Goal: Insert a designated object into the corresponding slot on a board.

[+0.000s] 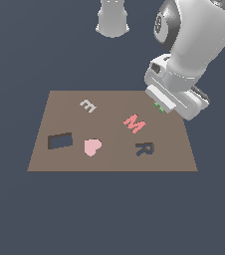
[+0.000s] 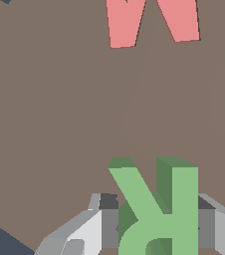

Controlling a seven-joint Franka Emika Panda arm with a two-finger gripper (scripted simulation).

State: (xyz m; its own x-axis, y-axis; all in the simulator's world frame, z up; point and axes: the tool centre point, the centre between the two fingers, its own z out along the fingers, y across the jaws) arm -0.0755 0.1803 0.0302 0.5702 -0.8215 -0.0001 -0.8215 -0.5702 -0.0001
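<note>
The end effector (image 1: pixel 160 106) is squeezing the flat, smooth green R block (image 2: pixel 159 209) between its fingers (image 2: pixel 84 231), near the far right corner of the plain brown board (image 1: pixel 64 107) in the exterior view. The R's legs are pointing toward the pink M (image 1: pixel 134 124). The dark R-shaped slot (image 1: pixel 145 149) is sitting past the M.

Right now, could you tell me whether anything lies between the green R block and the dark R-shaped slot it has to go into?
The pink-red M lies beside that route, on the exterior view's left, not across it. Only bare board shows between the green R, at the claw, and the R-shaped slot.
</note>
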